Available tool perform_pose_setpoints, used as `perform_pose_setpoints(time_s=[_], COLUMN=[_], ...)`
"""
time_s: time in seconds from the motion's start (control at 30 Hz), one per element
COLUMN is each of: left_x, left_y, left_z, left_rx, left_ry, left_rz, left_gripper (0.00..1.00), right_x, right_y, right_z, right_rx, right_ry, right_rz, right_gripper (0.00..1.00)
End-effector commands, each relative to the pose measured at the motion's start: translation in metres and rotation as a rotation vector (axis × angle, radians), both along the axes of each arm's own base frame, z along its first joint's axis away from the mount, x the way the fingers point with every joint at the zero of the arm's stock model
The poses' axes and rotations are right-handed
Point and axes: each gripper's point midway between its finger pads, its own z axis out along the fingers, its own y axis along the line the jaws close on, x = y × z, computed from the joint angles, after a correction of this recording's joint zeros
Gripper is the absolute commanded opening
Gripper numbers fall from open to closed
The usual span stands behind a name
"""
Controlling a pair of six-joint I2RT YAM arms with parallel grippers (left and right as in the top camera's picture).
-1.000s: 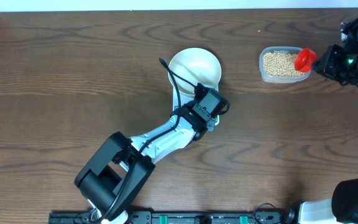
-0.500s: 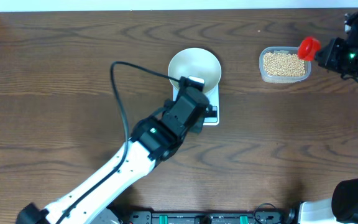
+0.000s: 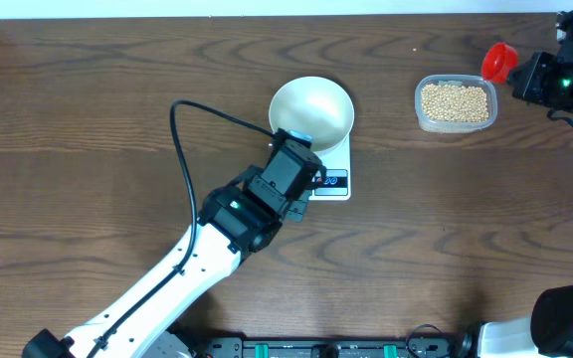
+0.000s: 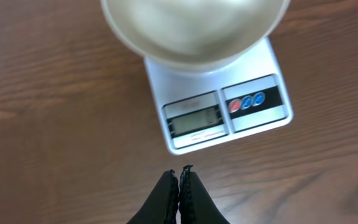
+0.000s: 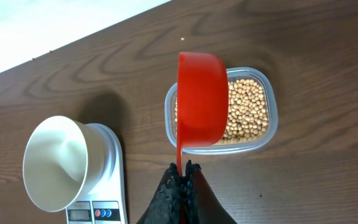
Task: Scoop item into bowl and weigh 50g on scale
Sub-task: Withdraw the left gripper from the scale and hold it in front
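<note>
The white bowl [image 3: 311, 107] stands on the back of the white scale [image 3: 334, 183], and its inside shows only plain white [image 4: 191, 25]. The scale's display and buttons [image 4: 225, 112] face my left gripper [image 4: 180, 173], which hangs shut and holding nothing just in front of the scale. Seen from overhead, the left arm [image 3: 267, 194] covers the scale's left side. Pale beans [image 3: 455, 102] fill a clear tub [image 5: 270, 132]. My right gripper [image 5: 185, 169] is shut on the handle of a red scoop [image 5: 201, 99], held on its side above the tub.
The white table edge [image 3: 267, 8] runs along the back. A black cable [image 3: 192, 109] loops from the left arm over the wood left of the bowl. The right arm's base [image 3: 565, 318] stands at the front right corner.
The left arm rose from low at the scale's front, then drifted slightly left. The right gripper shifted the already raised red scoop toward the back right.
</note>
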Motion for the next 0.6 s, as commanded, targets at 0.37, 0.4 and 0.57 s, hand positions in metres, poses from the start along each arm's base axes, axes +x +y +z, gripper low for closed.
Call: perform_pose_setpoints(time_s=[0.37, 0.4, 0.57], left_x=[-0.017, -0.015, -0.006], left_y=[-0.006, -0.005, -0.002], left_z=[-0.035, -0.035, -0.03], left_rx=[-0.058, -0.059, -0.085], left_ry=[0.149, 0.149, 0.123], left_rz=[-0.153, -0.148, -0.124], left_gripper=[0.07, 0.07, 0.07], right_x=[0.003, 0.003, 0.001], right_y=[0.002, 0.002, 0.003], right_z=[0.009, 0.009, 0.008], right_rx=[-0.02, -0.02, -0.017], right_ry=[-0.037, -0.036, -0.028], right_rz=[0.031, 0.031, 0.032], right_gripper=[0.01, 0.01, 0.01])
